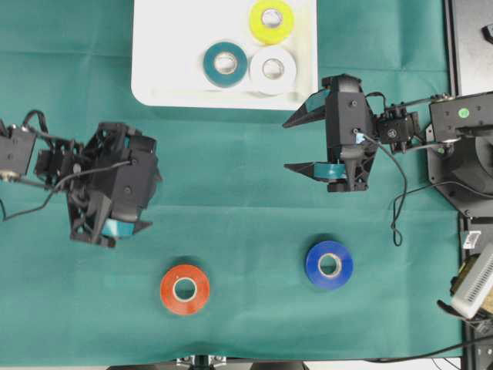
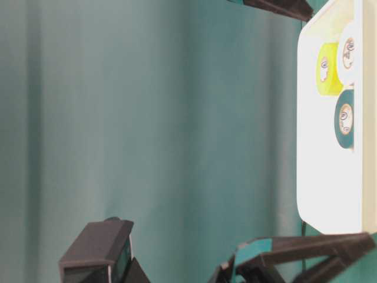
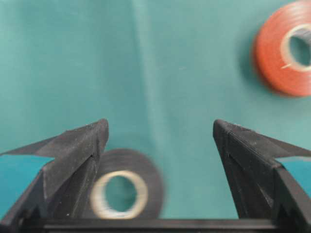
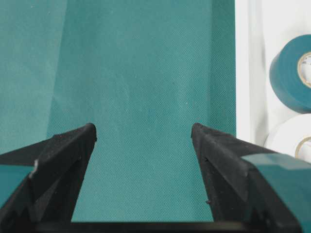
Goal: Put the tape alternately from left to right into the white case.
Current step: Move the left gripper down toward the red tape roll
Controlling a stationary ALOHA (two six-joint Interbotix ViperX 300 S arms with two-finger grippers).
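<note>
Green cloth covers the whole desk (image 1: pixel 246 177), and at its far edge sits the white case (image 1: pixel 154 77), which already holds three rolls: yellow (image 1: pixel 271 21), teal (image 1: pixel 225 64) and white (image 1: pixel 273 69). The red roll (image 1: pixel 185 289) and the blue roll (image 1: pixel 329 264) lie flat on the cloth near the front, well apart from each other. The black roll (image 3: pixel 124 190) shows only in the left wrist view, lying flat just under the left tool (image 1: pixel 115 196); from overhead the arm hides it.

Both tools are empty with their jaws spread wide: the left tool hangs over the black roll, the right tool (image 1: pixel 308 142) hovers beside the case's near right corner.

By my reading the black roll is next. In the left wrist view it sits off towards the left jaw, not midway. A good pick would centre the jaws across the roll, descend straight, pinch across the outer wall, then lift clear before crossing the case rim.
</note>
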